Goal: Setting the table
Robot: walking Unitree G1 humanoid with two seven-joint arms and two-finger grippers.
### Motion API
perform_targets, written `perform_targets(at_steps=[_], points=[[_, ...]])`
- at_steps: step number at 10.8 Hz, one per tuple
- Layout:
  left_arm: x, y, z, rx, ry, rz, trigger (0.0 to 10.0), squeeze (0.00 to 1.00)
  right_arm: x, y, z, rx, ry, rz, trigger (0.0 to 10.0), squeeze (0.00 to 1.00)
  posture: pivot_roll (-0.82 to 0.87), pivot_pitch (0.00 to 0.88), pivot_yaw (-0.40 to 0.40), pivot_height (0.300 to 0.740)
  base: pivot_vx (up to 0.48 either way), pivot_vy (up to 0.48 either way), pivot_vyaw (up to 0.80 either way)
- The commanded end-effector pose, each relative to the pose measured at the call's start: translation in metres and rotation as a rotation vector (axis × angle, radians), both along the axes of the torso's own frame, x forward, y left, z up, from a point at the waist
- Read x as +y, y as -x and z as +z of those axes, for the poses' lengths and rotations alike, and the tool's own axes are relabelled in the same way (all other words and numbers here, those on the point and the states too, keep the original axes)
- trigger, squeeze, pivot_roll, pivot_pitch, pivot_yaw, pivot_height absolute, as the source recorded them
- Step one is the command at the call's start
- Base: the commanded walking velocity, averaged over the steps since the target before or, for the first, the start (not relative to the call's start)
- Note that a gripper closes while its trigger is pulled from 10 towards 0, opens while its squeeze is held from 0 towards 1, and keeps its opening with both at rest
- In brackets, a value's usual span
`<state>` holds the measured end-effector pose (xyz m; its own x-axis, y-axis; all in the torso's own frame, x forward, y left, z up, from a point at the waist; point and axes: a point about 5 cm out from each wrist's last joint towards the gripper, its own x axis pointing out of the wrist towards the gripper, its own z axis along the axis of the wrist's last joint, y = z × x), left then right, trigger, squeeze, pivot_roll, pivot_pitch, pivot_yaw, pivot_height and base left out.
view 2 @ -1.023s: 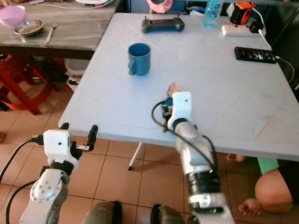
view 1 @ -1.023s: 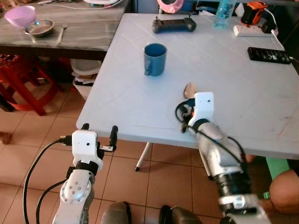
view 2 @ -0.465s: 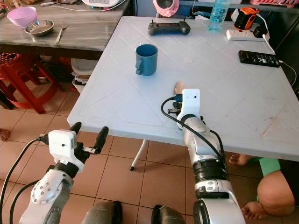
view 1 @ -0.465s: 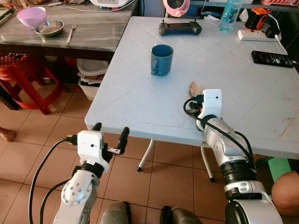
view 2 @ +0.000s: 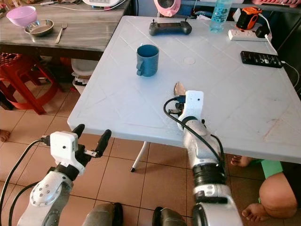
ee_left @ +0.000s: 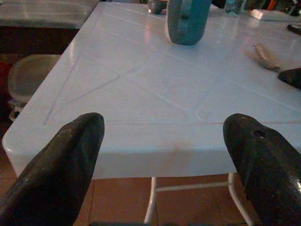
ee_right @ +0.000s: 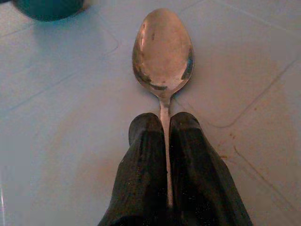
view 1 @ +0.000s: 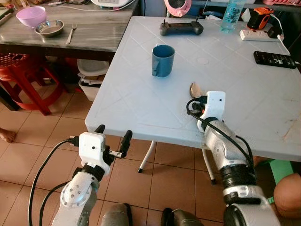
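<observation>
A metal spoon sticks out ahead of my right gripper, whose two black fingers are shut on its thin handle. From the head views the spoon's bowl sits just above the white table, a little beyond the right wrist. A blue mug stands upright further back and to the left. My left gripper hangs open below the table's near left edge, with nothing between its fingers. In the left wrist view the mug stands at the far end of the table top.
A game controller, a water bottle, a power strip and a black remote lie along the table's far side. A wooden table at left carries a purple bowl, steel bowl and fork. A red stool stands below; a person's knee is at right.
The camera has barely shifted in the last half second. My right gripper has moved slightly forward over the table with the spoon. The left arm has shifted slightly too.
</observation>
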<state>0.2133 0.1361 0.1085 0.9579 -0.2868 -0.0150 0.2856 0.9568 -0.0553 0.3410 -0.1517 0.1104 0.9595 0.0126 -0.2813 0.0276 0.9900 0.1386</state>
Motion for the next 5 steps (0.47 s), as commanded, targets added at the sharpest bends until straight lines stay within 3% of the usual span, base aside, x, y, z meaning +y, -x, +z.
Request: perform_targets(at_steps=[1,3,5], points=[[0.003,0.0,-0.001,0.007,-0.03,0.02,10.0,0.0,-0.001,0.014,-0.032,0.158,-0.042,-0.032,0.0,0.0,0.13,0.146,0.04,0.74,0.0,0.0,0.0],[0.014,-0.006,-0.004,0.014,-0.072,0.128,10.0,0.0,0.014,0.014,-0.008,0.049,-0.094,-0.009,0.0,0.0,0.13,0.144,0.038,0.74,0.0,0.0,0.0],[0.018,-0.012,-0.005,0.002,-0.108,0.18,10.0,0.0,0.031,0.018,0.004,0.008,-0.148,0.086,0.0,0.0,0.1,0.126,0.047,0.74,0.0,0.48,0.0]])
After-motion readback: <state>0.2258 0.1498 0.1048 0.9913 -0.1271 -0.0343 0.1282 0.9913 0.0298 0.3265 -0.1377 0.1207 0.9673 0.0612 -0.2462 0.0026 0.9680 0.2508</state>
